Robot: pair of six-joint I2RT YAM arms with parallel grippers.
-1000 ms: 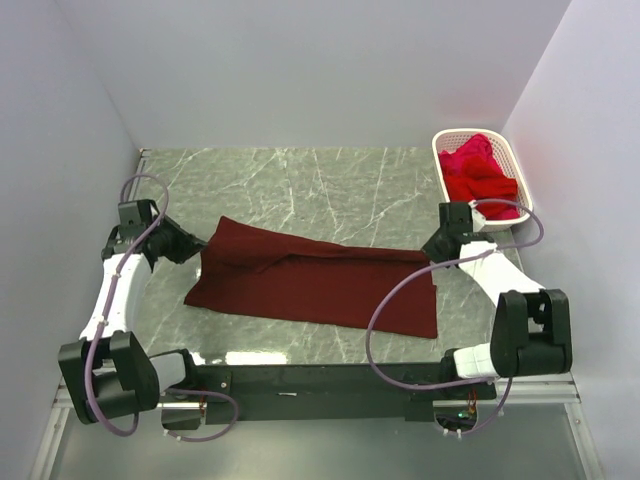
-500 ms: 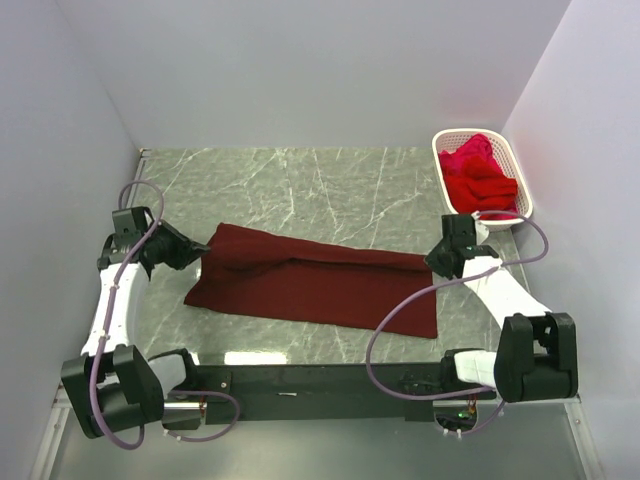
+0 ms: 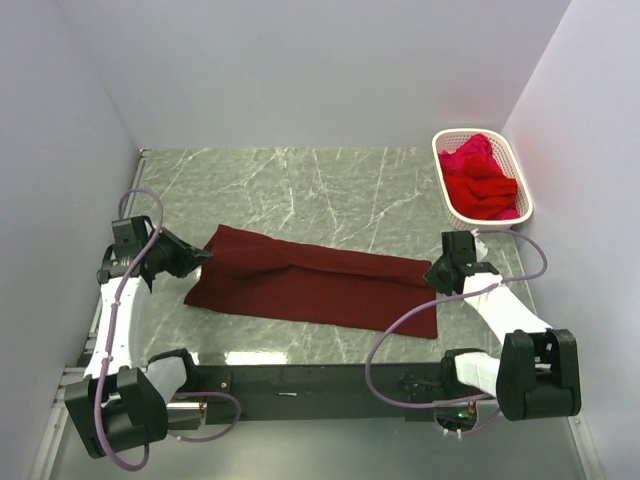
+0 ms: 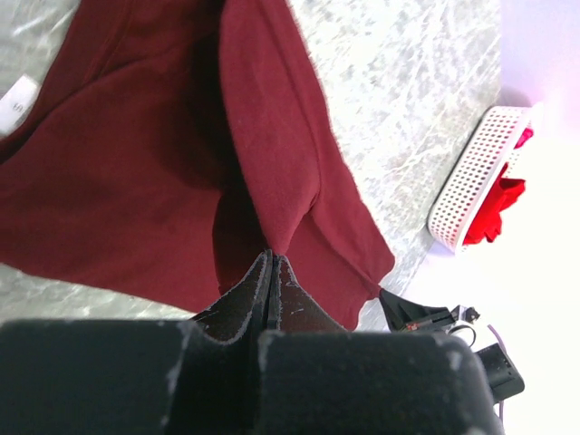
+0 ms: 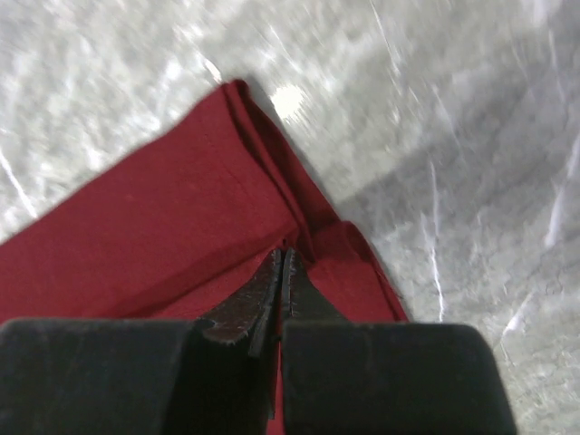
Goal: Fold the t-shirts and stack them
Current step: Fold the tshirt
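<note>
Maroon t-shirt (image 3: pixel 310 285): a dark maroon cloth lying on the grey marbled table (image 3: pixel 330 185). It forms one long, narrow band across the middle, with its left end a little farther from the arm bases than its right end.
Surface of the shirt: plain and matte. A soft fold ridge runs along its length, and the far edge is doubled over onto the rest. In the left wrist view a small white tag (image 4: pixel 20 101) shows near the left end.
Ends of the shirt: the left end is lifted slightly into a peak. At the right end the layers bunch into a small tuck, seen in the right wrist view.
Left gripper (image 3: pixel 203 256): its fingers are pressed together on the left end of the maroon t-shirt, with cloth pinched at the tips.
Right gripper (image 3: pixel 432 275): its fingers are closed tight on the folded right edge of the maroon t-shirt.
Bright red t-shirts (image 3: pixel 480 175): a crumpled heap of crimson to pinkish red, piled in the white basket (image 3: pixel 441 165).
White basket: a slotted plastic basket at the far right corner of the table, well apart from the maroon t-shirt.
</note>
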